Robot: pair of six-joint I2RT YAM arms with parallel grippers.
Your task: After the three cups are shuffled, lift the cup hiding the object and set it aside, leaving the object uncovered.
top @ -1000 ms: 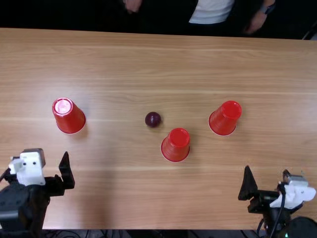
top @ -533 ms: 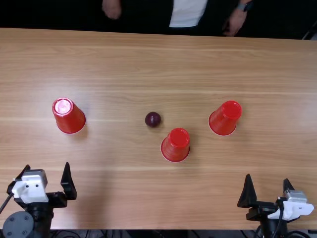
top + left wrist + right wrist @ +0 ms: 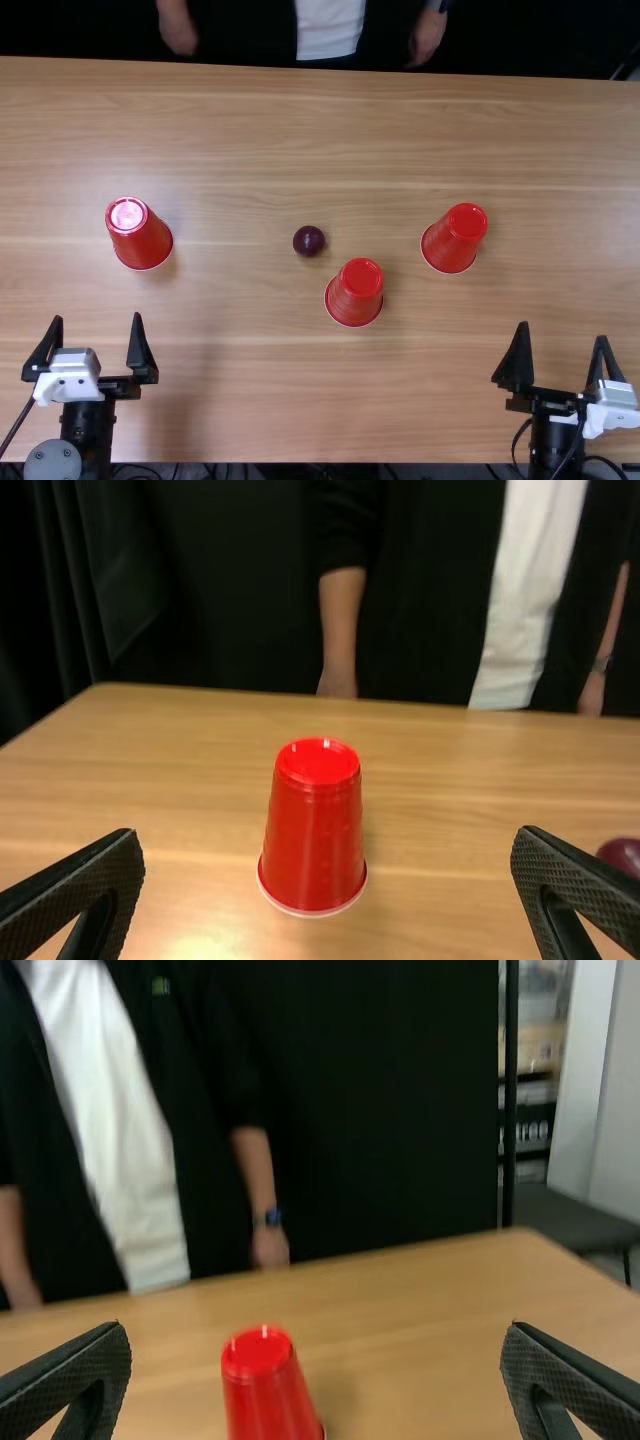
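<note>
Uncovered ball (image 3: 309,240) (perhaps maroon) beside middle cup (image 3: 354,292), left end effector (image 3: 93,345) spread, right end effector (image 3: 558,355) spread

left hand (image 3: 95,320) drawn back and turned to face forward, right hand (image 3: 561,333) likewise

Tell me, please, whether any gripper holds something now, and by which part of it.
Nothing is held. The left gripper and the right gripper are both open and empty, at the near edge of the table.

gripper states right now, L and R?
Left gripper: open, holding nothing.
Right gripper: open, holding nothing.
</note>
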